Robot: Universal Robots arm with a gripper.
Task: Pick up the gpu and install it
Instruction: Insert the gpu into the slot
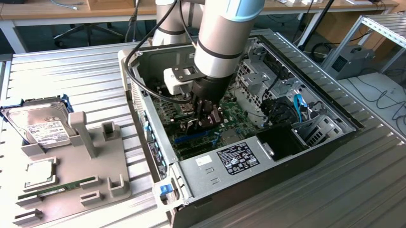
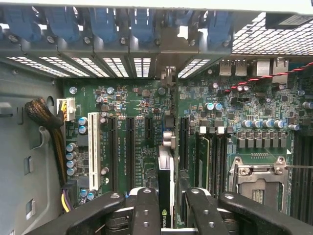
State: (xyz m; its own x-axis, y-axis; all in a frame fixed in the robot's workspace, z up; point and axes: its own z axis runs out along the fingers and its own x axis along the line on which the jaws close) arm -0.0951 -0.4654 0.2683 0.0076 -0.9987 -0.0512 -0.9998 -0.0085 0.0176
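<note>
Installation work is under way inside an open computer case (image 1: pixel 254 142) lying on its side on a ribbed metal surface (image 1: pixel 76 71). In the exterior view, the robot arm (image 1: pixel 222 42) reaches down into the case, its gripper (image 1: pixel 206 122) low over the green motherboard (image 1: pixel 238 118) near the expansion slots; the dark fingers appear to carry something thin and black between them. To the exterior view's left of the case sits a grey parts holder (image 1: pixel 95 156) with a silver labelled hard drive (image 1: pixel 44 126) standing at its far end, a square processor chip (image 1: pixel 39 170) and a slim green RAM stick (image 1: pixel 60 188) lying in its recesses, while several other recesses stand vacant. In the wrist view, the gripper (image 2: pixel 165 208) is pinching the gpu (image 2: pixel 165 196), a thin black card seen edge-on with a small green logo near the fingers (image 2: pixel 145 210), which press against both of its faces. The card hangs upright over the motherboard, roughly in line with the long black expansion slots (image 2: pixel 129 147) and pointing toward the rear bracket openings (image 2: pixel 142 66). Judged from this, the pickup is done and the card has been brought into the case, but whether its edge has yet entered a slot cannot be told; seating it looks unfinished.
</note>
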